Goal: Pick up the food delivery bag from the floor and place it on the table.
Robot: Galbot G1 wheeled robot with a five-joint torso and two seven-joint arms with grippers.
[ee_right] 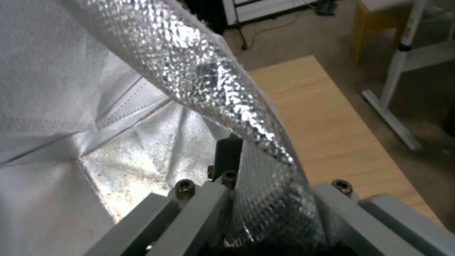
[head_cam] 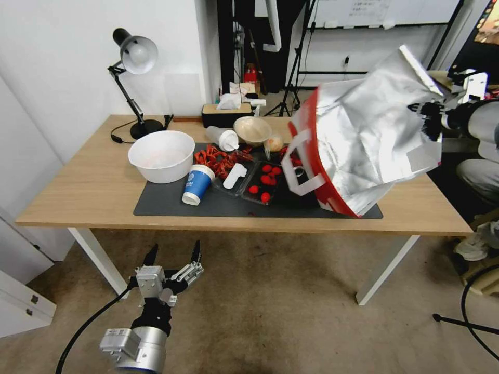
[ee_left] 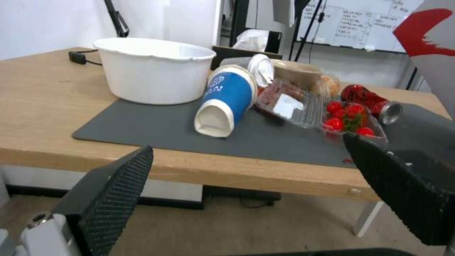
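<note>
The food delivery bag (head_cam: 364,140) hangs tilted over the right end of the table (head_cam: 83,192), silver foil side showing, red edge and white strap handles toward the mat, its lowest corner down at the mat. My right gripper (head_cam: 429,117) is shut on the bag's upper foil rim (ee_right: 237,117), which passes between its fingers in the right wrist view. My left gripper (head_cam: 174,254) is open and holds nothing, at about table height in front of the table's front edge, at the left. Its fingers (ee_left: 118,188) frame the table edge in the left wrist view.
On the dark mat (head_cam: 171,205) lie a white bowl (head_cam: 161,155), a tipped blue cup (head_cam: 196,184), clear trays of red food (head_cam: 262,182), a tan bowl (head_cam: 252,130) and a red can (ee_left: 372,103). A desk lamp (head_cam: 136,57) and tissue box (head_cam: 226,111) stand at the back.
</note>
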